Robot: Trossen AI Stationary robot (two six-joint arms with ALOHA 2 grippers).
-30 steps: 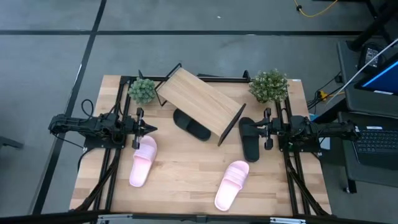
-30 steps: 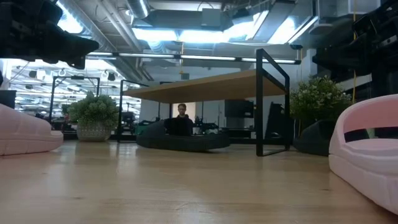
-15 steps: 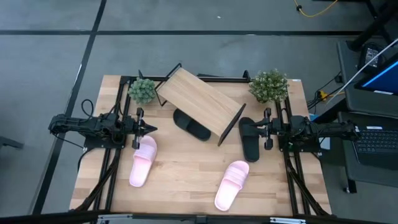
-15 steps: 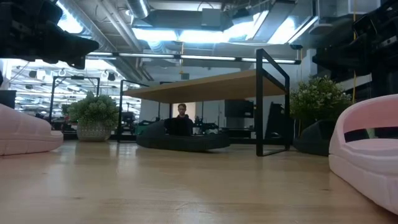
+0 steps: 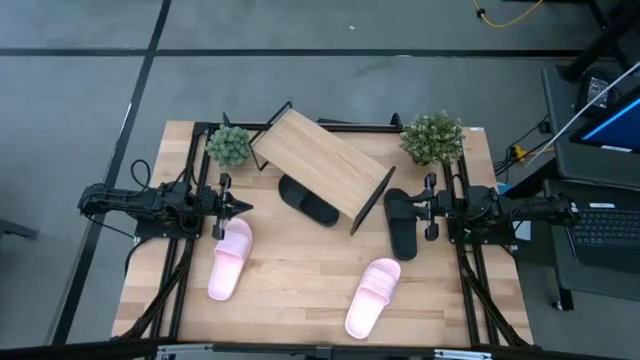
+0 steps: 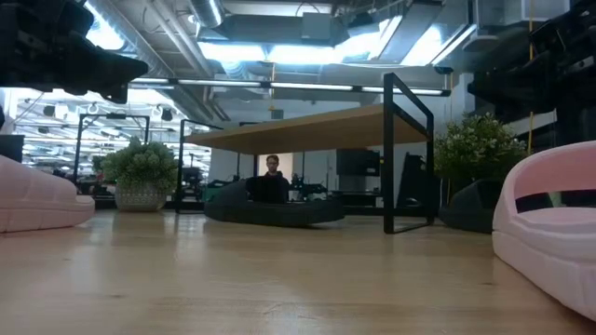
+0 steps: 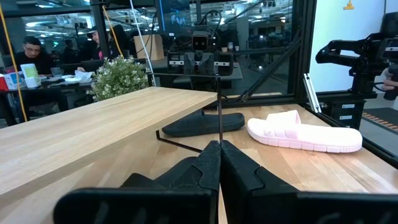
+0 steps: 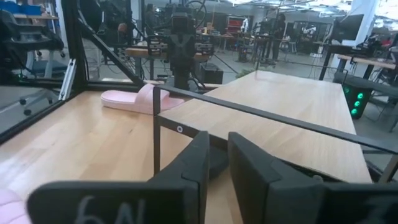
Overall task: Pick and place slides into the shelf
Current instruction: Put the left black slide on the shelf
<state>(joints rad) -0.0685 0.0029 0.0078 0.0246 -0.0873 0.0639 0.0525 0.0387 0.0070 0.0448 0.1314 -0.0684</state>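
Right wrist view carries the only legible marking, pale characters reading roughly "6N" on the dark body below the fingers (image 8: 249, 163), which stand a narrow gap apart with nothing between them. High view shows the right gripper (image 5: 424, 209) hanging over the strap end of one black slide (image 5: 401, 225), the shelf (image 5: 322, 165) just beyond its tips. Opposite, the left gripper (image 5: 243, 208), fingers pressed together and empty, sits just above the near end of a pink slide (image 5: 229, 259). The second black slide (image 5: 307, 202) lies half under the shelf's lower edge, between the two grippers; the second pink slide (image 5: 373, 296) lies apart, nearer the right gripper. Only the low view shows a seated person (image 6: 271, 168) beneath the shelf board.
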